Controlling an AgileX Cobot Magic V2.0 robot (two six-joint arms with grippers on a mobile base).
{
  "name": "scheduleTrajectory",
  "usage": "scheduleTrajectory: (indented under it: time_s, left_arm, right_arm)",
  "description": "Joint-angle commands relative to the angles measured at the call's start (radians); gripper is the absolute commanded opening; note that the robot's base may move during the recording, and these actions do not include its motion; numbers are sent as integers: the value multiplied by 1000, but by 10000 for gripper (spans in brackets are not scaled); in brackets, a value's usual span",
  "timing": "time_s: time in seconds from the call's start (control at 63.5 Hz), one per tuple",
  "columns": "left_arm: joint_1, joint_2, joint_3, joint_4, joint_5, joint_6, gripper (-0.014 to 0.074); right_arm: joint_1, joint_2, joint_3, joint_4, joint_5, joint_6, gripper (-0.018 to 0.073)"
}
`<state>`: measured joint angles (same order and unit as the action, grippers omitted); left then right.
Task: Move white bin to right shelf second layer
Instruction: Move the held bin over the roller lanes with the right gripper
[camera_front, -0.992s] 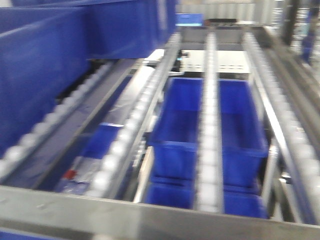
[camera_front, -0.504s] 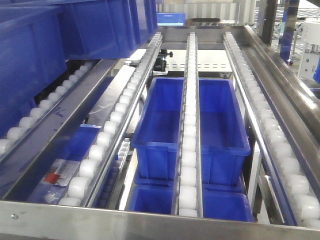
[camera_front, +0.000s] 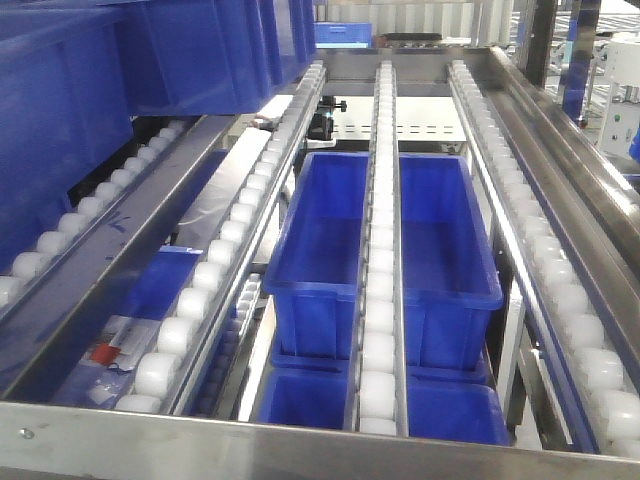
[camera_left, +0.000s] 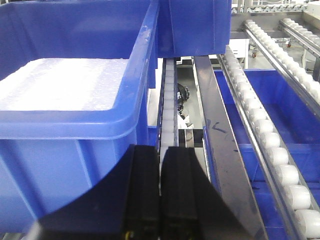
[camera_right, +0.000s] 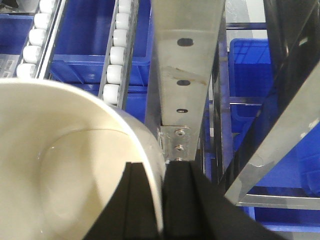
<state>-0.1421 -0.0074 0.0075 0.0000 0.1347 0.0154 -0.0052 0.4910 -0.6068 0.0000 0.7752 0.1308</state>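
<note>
Where the right wrist view looks down, the right gripper (camera_right: 159, 172) is clenched on the wall of the white bin (camera_right: 65, 170), one finger inside the rim and one outside. The bin spreads from the fingers toward 9 o'clock, mouth up and empty. The part of the rim showing is rounded, with no evident long axis. A steel upright (camera_right: 185, 75) stands dead ahead at 12 o'clock, and a roller rail (camera_right: 116, 55) lies at 11 o'clock, running away toward 12. In the front view the right shelf second layer (camera_front: 381, 260) carries no bin; only blue crates (camera_front: 330, 250) sit below it. Judgement: placement is not yet done, and the carry should bear toward 11 o'clock, clear of the upright. The left gripper (camera_left: 160, 150) is closed on nothing beside a filled blue crate (camera_left: 75, 130), so only the right arm has the bin.
</note>
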Motion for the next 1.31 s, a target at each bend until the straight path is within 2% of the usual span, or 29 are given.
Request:
scheduleTrajectory:
  time_s: [0.0, 0.378, 0.614, 0.851, 0.961, 1.134, 1.292]
  left_arm:
    - [-4, -15, 37, 0, -87, -3, 85]
    - [-4, -15, 37, 0, -87, -3, 85]
    - [-4, -15, 37, 0, -87, -3, 85]
    - [-4, -15, 37, 0, -87, -3, 85]
    - [-4, -15, 37, 0, -87, -3, 85]
    - [-4, -15, 37, 0, -87, -3, 85]
    - [-4, -15, 37, 0, -87, -3, 85]
  right_arm:
    - [-8, 2, -28, -8, -88, -3, 160]
    - [-8, 4, -28, 0, -107, -2, 160]
    - [-8, 33, -28, 198, -112, -2, 160]
    - [6, 214, -47, 215, -144, -1, 160]
    - [62, 288, -87, 215, -165, 2, 160]
    - [218, 430, -149, 214, -199, 13, 160]
    - [315, 534, -175, 215, -264, 40, 160]
